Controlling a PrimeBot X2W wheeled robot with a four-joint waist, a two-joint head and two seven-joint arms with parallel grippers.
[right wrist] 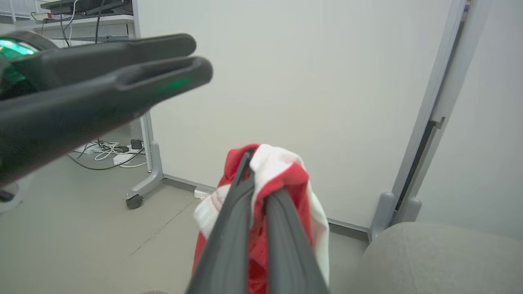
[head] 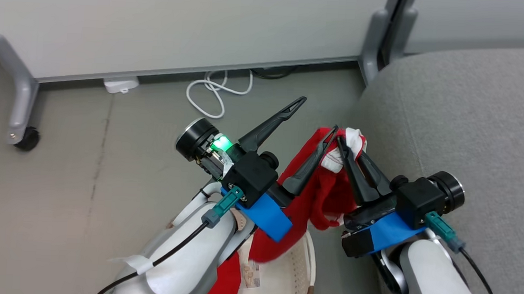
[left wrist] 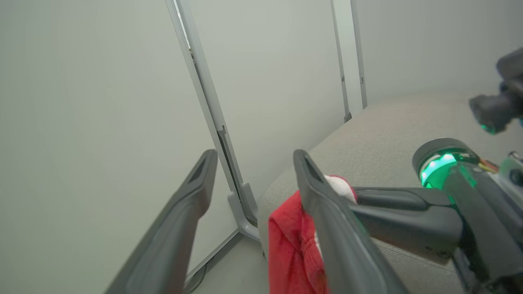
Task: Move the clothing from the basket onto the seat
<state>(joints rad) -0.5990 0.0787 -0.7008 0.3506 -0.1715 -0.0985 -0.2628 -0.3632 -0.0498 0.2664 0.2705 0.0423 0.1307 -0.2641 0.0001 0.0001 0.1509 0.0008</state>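
My right gripper [head: 339, 140] is shut on the white-trimmed top edge of the red clothing [head: 320, 199], which hangs from it down toward the cream basket [head: 298, 274] at the bottom. More red fabric [head: 226, 279] lies in the basket under my left forearm. My left gripper [head: 318, 115] is open just left of the held clothing; its nearer finger lies against the fabric and nothing sits between the fingers. The grey seat [head: 470, 108] is at the right. The right wrist view has the gripper [right wrist: 258, 179] pinching the clothing [right wrist: 286, 171]. In the left wrist view the open gripper [left wrist: 253, 161] is beside the clothing [left wrist: 288, 241].
A white cable [head: 215, 93] and a white power strip [head: 121, 85] lie on the grey floor by the wall panel. A partition foot with a caster [head: 21, 125] stands at the left, and a grey post [head: 377, 41] rises beside the seat's far corner.
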